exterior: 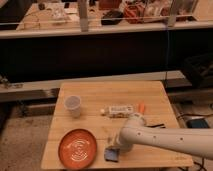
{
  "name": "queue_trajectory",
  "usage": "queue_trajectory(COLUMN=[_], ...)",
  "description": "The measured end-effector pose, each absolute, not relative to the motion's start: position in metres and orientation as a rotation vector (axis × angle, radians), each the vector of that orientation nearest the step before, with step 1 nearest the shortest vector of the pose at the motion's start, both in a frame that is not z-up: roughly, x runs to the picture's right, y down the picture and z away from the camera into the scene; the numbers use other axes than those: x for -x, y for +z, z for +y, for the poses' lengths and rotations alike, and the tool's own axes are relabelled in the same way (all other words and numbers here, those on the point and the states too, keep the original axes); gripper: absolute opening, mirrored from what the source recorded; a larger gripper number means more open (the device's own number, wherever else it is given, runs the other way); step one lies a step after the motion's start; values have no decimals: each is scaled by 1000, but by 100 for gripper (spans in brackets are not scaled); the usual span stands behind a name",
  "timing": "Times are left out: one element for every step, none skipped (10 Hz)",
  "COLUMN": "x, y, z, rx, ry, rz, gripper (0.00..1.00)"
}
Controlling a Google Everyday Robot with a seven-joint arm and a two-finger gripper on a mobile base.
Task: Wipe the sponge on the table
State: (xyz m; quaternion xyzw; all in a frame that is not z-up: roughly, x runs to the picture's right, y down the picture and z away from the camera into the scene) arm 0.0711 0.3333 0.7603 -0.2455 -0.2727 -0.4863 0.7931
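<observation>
My gripper is slightly open, its tips meeting the top edge of the blue sponge, though I can't tell whether they pinch it. The sponge lies flat near the table's 6 o'clock edge. From the sponge, an orange plate sits at 9 o'clock, a white packet at 12 and a cup at 11.

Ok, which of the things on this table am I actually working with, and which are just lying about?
Job: sponge at the front edge; table; claw, slightly open, right above the sponge.
Lying about: orange plate, clear cup, white packet, small orange item.
</observation>
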Motion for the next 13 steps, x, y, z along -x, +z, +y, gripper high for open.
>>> queue_trajectory(x=[-71, -74, -81, -95, -94, -95, -94, -95, -95, -98, -112, -127, -146], y=[760, 761, 764, 767, 766, 766, 765, 765, 764, 765, 769, 771, 773], z=[333, 333, 331, 329, 331, 330, 329, 329, 328, 327, 319, 313, 307], rx=[527, 525, 524, 526, 528, 530, 529, 529, 530, 536, 546, 555, 565], ry=[-1045, -1032, -998, -959, -966, -967, -968, -969, -967, -953, -922, -900, -877], rz=[-586, -592, -598, -595, -596, -595, -595, -595, -595, -595, -575, -559, -540], gripper=[18, 18, 18, 18, 18, 18, 18, 18, 18, 18, 18, 18, 18])
